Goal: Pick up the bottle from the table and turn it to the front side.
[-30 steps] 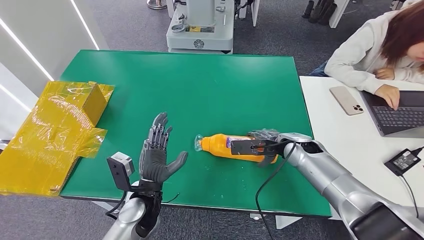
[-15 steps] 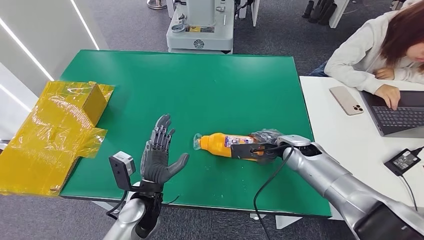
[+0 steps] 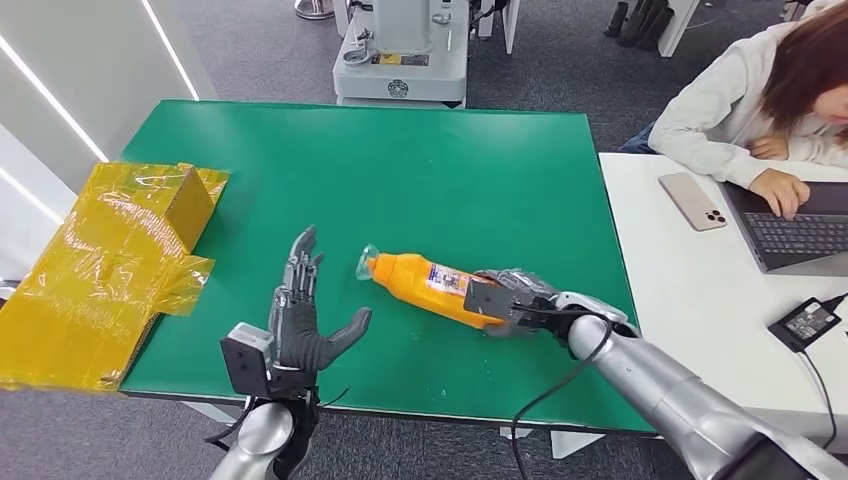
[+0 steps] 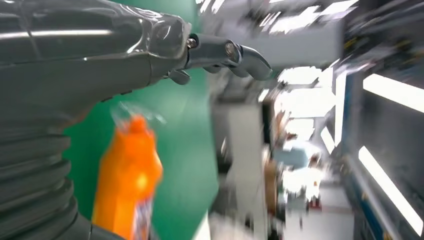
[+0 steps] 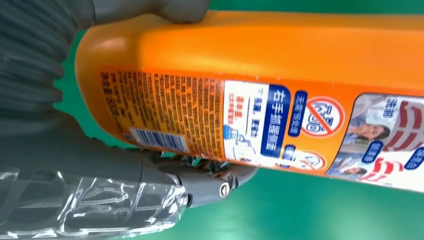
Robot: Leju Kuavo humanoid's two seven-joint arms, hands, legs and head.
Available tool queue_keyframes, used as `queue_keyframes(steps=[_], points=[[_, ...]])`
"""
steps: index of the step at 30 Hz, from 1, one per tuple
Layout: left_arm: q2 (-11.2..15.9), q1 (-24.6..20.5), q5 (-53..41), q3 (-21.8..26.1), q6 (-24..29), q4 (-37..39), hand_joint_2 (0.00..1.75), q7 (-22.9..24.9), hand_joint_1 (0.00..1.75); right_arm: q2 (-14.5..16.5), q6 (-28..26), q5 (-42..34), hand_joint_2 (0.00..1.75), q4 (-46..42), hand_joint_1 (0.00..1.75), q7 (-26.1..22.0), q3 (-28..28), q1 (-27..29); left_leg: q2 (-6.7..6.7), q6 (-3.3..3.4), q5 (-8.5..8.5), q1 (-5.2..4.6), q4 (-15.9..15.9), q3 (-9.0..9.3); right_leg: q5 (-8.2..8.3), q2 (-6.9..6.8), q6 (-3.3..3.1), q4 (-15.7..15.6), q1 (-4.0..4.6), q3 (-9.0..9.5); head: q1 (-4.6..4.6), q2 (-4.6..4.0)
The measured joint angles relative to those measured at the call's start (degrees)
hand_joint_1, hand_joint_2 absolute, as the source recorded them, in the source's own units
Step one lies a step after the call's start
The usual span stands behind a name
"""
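An orange bottle (image 3: 425, 285) with a clear cap lies slanted over the green table (image 3: 400, 170), cap toward my left hand. My right hand (image 3: 510, 300) grips its base end, thumb on one side and fingers under the label side (image 5: 280, 120), where a barcode and printed text show. My left hand (image 3: 300, 320) stands open, fingers up and spread, just left of the cap and apart from it. The left wrist view shows the bottle (image 4: 127, 185) blurred beyond the thumb.
A yellow taped cardboard box (image 3: 105, 265) lies at the table's left edge. A white table (image 3: 690, 270) at the right holds a phone (image 3: 692, 200), a laptop and a charger, with a person seated there. A grey machine base (image 3: 400, 60) stands behind.
My right hand has carried the bottle leftward and toward my left hand, tilting it so the cap points up-left. My left hand has shifted slightly.
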Motion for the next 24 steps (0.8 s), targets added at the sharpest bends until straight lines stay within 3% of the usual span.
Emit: queue_keyframes(steps=[4, 8, 10, 14, 22, 24], points=[[0.61, -0.06, -3.72, 0.03, 5.83, -0.65, 1.75, -1.37, 0.0, 0.28, -6.94, -5.52, 1.75, -9.13, 1.75, -4.21, -6.39, 7.54, -0.17, -0.01, -0.01, 0.02, -0.02, -0.06, -0.08, -0.18, -0.01, 0.0, 0.02, -0.01, 0.01, 0.0], [0.97, -0.23, -3.71, 0.28, 8.0, -0.74, 1.75, -0.85, 0.0, 1.37, -16.76, 1.23, 1.75, -19.3, 1.75, -6.08, -11.29, 15.7, -0.16, -0.02, -0.04, 0.03, -0.05, -0.1, -0.11, -0.17, -0.01, -0.01, 0.02, -0.04, 0.01, 0.0], [1.03, -0.24, -4.41, 0.54, 9.04, -0.74, 1.75, -0.39, 0.0, 2.16, -18.85, 5.42, 1.75, -23.74, 1.75, -5.79, -13.22, 19.18, -0.15, -0.02, -0.04, 0.03, -0.05, -0.11, -0.12, -0.15, -0.01, -0.01, 0.02, -0.06, 0.0, 0.0], [1.26, -0.08, -4.83, 1.78, 8.85, -0.74, 1.75, 1.19, 0.0, 3.43, -18.65, 10.11, 1.75, -31.12, 1.75, -4.68, -17.9, 23.75, -0.15, -0.02, -0.04, 0.02, -0.05, -0.12, -0.12, -0.16, 0.0, -0.01, 0.01, -0.06, 0.01, 0.0], [1.44, -0.16, -0.45, 3.7, 1.57, -0.73, 1.75, 4.81, 0.0, 4.63, -16.52, 12.2, 1.75, -36.37, 1.75, -4.19, -23.96, 27.88, -0.14, -0.02, -0.03, 0.01, -0.01, -0.11, -0.1, -0.15, -0.01, -0.01, 0.0, -0.06, 0.01, 0.0], [1.44, -0.45, 2.5, 3.76, -2.87, -0.72, 1.75, 6.94, 0.0, 4.89, -15.75, 12.48, 1.75, -36.23, 1.75, -4.43, -24.43, 28.21, -0.14, -0.02, -0.03, 0.01, -0.01, -0.11, -0.1, -0.15, -0.01, -0.02, 0.0, -0.07, 0.01, 0.0]])
